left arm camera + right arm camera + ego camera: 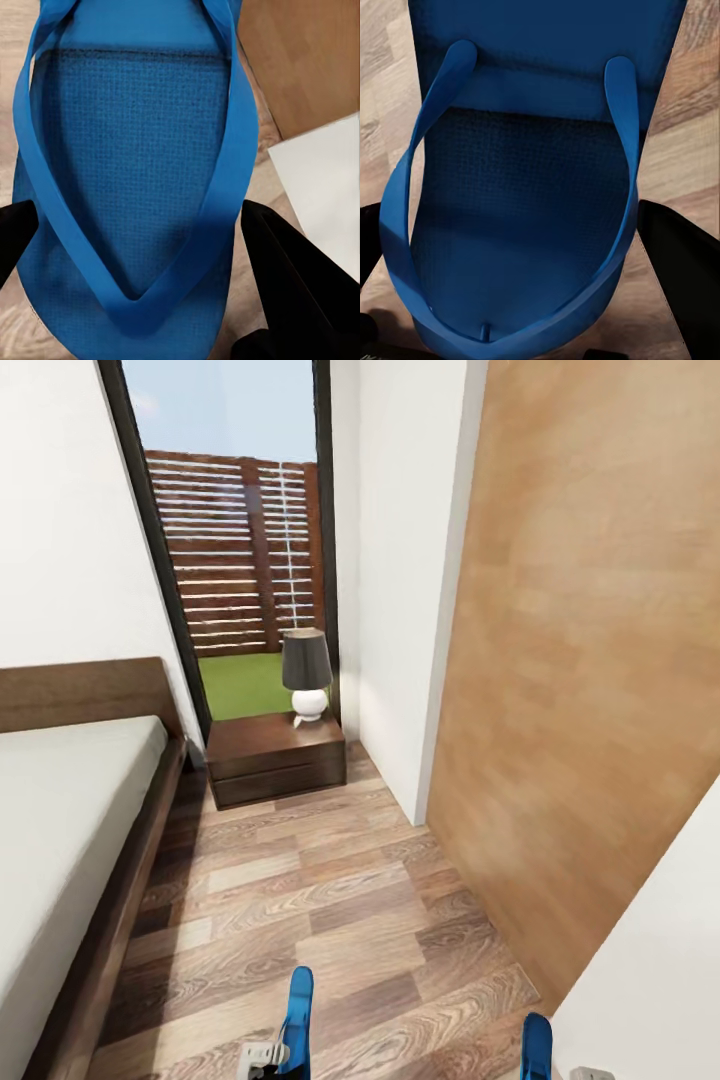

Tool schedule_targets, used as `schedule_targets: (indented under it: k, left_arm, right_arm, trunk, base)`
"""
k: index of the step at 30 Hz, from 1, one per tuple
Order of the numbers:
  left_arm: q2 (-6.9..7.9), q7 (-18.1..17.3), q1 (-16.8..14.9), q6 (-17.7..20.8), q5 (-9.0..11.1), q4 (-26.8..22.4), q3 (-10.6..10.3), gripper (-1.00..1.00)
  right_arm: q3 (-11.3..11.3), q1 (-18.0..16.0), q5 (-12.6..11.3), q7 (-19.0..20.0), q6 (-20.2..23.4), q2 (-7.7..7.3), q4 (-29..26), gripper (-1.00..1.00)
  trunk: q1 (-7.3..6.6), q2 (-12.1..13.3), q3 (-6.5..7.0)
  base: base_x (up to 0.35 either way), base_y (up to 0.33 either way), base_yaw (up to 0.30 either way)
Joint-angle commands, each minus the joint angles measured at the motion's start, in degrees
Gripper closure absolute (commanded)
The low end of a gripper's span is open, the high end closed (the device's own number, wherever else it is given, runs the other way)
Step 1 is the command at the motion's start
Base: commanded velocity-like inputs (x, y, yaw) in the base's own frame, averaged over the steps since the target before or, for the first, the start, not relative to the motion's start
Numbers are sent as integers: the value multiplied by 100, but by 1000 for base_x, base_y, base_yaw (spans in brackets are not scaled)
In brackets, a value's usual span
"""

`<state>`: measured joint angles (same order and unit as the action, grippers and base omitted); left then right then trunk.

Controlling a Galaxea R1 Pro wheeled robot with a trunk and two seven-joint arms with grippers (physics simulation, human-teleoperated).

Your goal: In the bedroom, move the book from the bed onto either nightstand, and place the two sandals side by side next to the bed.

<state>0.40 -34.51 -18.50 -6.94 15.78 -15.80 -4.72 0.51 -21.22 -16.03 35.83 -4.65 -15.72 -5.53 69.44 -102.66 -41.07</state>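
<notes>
Each gripper holds one bright blue sandal above the wood-plank floor. The left sandal (297, 1010) stands on edge at the bottom of the head view, and my left gripper (139, 217) is shut on it, black fingers (289, 281) pressing both sides of the sole (135, 150). The right sandal (536, 1045) is held the same way by my right gripper (510, 217), shut across its sole (525, 187). The bed (60, 810) with its pale mattress runs along the left. A dark-brown nightstand (275, 755) stands ahead beside the headboard. The book is out of view.
A dark-shaded lamp (306, 672) with a white base sits on the nightstand. Behind it is a tall dark-framed window (235, 540). A white wall corner (400, 610) and a brown wooden door (590, 660) close in on the right, leaving a floor aisle (320, 900) beside the bed.
</notes>
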Motion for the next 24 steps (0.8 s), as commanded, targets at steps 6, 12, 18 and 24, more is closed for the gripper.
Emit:
schedule_targets:
  k: [6, 12, 18, 24]
  left_arm:
    - [4, 4, -5, -35, 48, 7, -47, 100]
    - [4, 5, -5, -35, 48, 7, -47, 100]
    - [4, 6, -5, -35, 48, 7, -47, 100]
    - [4, 6, -5, -35, 48, 7, -47, 100]
  right_arm:
    - [2, -5, -23, 21, -18, -1, 8, 100]
    - [2, -5, -23, 21, -18, -1, 8, 100]
    - [2, -5, -23, 21, -18, -1, 8, 100]
    - [2, -5, -23, 21, -18, -1, 8, 100]
  trunk:
    - [3, -2, -5]
    - [3, -2, -7]
    - [3, -2, -23]
    - [3, -2, -26]
  base:
    - [312, 0, 0]
    - [312, 0, 75]
    - [312, 0, 205]
    - [312, 0, 44]
